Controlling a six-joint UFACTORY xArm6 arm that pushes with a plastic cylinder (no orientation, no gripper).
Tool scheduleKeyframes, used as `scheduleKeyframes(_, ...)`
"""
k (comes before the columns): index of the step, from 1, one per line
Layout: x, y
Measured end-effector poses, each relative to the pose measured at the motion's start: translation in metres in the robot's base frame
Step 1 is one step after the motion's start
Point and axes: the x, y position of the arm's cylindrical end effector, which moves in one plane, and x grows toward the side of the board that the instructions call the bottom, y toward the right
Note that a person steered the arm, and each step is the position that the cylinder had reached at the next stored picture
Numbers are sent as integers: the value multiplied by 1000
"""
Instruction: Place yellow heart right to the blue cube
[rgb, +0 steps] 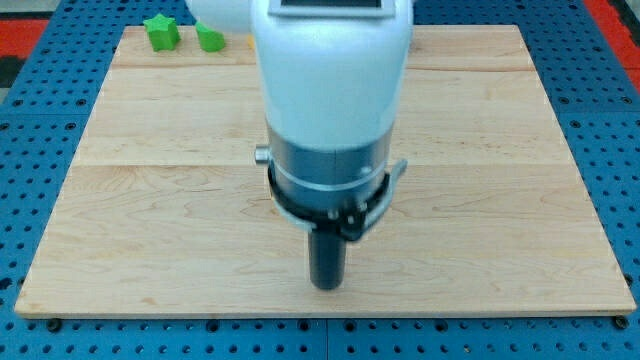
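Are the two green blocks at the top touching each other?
Apart. The camera view shows bare wood between the green star and the other green block.

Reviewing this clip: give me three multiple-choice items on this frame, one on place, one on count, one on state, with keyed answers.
1. Where are the green blocks?
A. the view's top left
B. the view's bottom right
C. the board's centre

2. How many green blocks show?
A. none
B. two
C. five

3. Is my tip touching a block?
A. yes, a green one
B. yes, a red one
C. no

Answers:
1 A: the green star and the other green block lie by the board's top left corner.
2 B: only those two show.
3 C: my tip stands far below them, alone.
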Motion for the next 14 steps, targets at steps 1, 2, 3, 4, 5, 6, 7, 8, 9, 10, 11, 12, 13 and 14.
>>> scheduleKeyframes(1, -38, -3)
scheduleKeyframes(2, -29, -41)
scheduleKeyframes(3, -32, -54)
scheduleKeyframes(4, -67, -54)
scheduleKeyframes(5, -103, -53)
scheduleKeyframes(6, -121, -25)
scheduleKeyframes(7, -129, -3)
scheduleKeyframes(8, -140, 13)
scheduleKeyframes(9, -158, 39)
scheduleKeyframes(10, -177, 59)
scheduleKeyframes(11, -195, 62)
scheduleKeyframes(12, -196, 45)
scheduleKeyframes(13, -201, 37)
scheduleKeyframes(14, -216, 37)
